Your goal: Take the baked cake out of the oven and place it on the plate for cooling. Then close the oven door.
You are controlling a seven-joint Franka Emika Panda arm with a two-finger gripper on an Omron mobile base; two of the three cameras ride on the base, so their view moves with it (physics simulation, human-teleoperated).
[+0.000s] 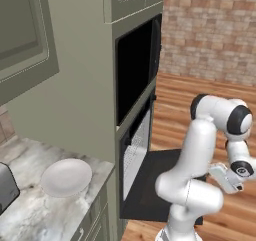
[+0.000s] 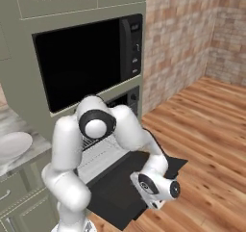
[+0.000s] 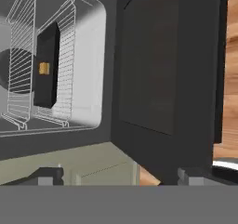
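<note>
My gripper (image 3: 118,176) is open and holds nothing. I see its 2 dark tips at the bottom of the hand view, wide apart, with bare space between them.

The oven door (image 3: 167,65) is down and open. It fills the right side of the hand view, and sits at the bottom middle of the left base view as a flat black panel. The oven (image 3: 56,60) is open in the upper left of the hand view. Inside, the wire rack (image 3: 21,74) holds a dark tray (image 3: 46,67), and the baked cake (image 3: 44,68) is the tiny orange block on it. The plate (image 1: 66,176) waits on the counter (image 1: 30,210) at the lower left of the left base view.

I think the step now is to reach in for the cake. I should go in over the door, not bump it, turn my tips to line up with the small block, keep them wide until 1 is on each side, then squeeze gently. The cake is tiny, so a small miss could knock it away.
</note>
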